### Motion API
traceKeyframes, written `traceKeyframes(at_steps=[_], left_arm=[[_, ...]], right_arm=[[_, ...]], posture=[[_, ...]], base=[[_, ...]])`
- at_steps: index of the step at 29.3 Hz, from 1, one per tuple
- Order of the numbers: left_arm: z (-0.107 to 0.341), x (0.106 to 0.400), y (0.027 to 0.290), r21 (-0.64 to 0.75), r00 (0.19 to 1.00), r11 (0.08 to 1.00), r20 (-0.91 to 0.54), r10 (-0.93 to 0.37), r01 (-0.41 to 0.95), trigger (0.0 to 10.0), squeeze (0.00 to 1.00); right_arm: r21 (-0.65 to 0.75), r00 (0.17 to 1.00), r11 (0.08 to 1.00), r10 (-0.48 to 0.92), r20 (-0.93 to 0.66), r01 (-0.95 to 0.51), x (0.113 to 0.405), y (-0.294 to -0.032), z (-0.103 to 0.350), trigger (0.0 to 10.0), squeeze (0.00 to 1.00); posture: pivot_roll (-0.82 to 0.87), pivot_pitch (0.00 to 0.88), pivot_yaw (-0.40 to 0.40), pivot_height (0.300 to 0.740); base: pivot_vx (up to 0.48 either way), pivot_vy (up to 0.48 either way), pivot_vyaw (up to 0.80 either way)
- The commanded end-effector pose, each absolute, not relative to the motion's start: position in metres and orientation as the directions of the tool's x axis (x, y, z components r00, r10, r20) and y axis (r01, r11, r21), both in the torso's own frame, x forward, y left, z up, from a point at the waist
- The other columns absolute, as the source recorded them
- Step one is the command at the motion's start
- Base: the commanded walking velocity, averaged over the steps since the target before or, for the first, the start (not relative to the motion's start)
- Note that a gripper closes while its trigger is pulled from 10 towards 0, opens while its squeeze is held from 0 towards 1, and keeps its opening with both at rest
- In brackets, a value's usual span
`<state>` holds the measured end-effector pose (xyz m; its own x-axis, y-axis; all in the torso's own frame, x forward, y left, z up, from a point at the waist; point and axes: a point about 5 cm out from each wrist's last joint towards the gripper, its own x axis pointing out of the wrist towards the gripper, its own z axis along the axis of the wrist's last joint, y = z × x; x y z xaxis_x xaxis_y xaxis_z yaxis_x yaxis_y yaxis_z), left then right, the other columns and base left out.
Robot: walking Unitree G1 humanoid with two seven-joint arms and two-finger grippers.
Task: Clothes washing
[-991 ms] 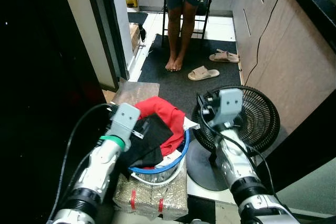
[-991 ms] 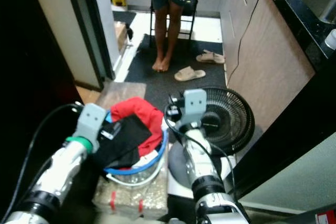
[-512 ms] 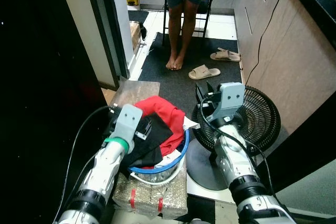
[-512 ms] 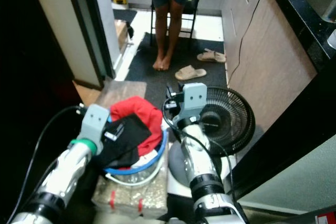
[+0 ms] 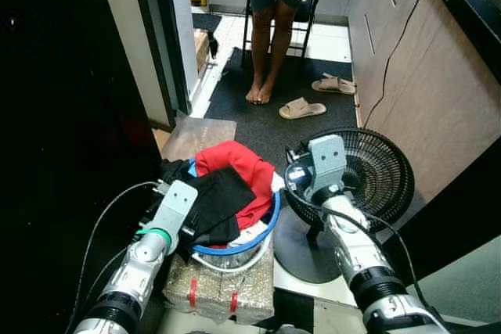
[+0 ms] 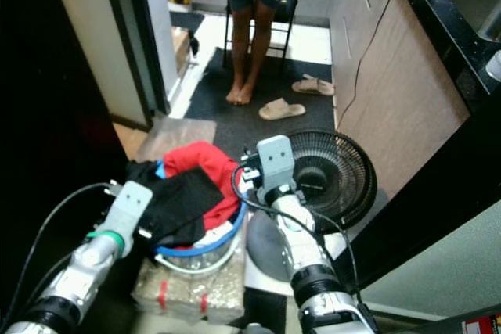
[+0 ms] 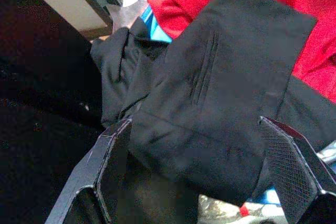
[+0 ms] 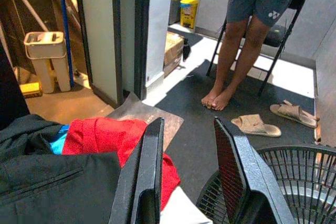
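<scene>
A blue-rimmed basket [image 5: 268,224] holds a red garment [image 5: 235,166] and a black garment [image 5: 223,197] on top, with more black cloth hanging over its left rim. My left gripper [image 7: 194,124] is open at the basket's near left edge, its fingers [image 7: 113,161] spread to either side of the black garment [image 7: 220,93]. My right gripper [image 8: 188,124] is open and holds nothing, hovering at the basket's right side beside the red garment [image 8: 105,135]. Its wrist block [image 5: 325,156] stands in front of the fan.
The basket rests on a wrapped block with red tape [image 5: 227,287]. A black floor fan [image 5: 368,181] stands close on the right. A person [image 5: 274,29] stands by a chair on the dark mat, slippers [image 5: 302,107] nearby. Cabinets [image 5: 423,91] line the right, a dark doorway the left.
My left arm has sunk lower and drawn back toward the basket's near left edge. My right gripper has shifted left toward the basket. The clothes lie as before.
</scene>
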<state>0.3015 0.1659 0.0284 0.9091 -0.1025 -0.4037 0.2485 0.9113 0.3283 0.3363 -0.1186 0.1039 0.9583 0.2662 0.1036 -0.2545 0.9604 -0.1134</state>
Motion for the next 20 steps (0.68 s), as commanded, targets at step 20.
traceKeyframes(at_steps=[20], left_arm=[[0.108,0.311,0.142,0.207,0.967,0.945,-0.079,-0.242,0.254,10.0,0.00]], right_arm=[[-0.050,0.943,0.973,0.230,0.242,-0.224,0.339,-0.114,0.139,10.0,0.00]], posture=[[-0.02,0.000,0.030,0.670]], base=[[0.000,0.000,0.00]])
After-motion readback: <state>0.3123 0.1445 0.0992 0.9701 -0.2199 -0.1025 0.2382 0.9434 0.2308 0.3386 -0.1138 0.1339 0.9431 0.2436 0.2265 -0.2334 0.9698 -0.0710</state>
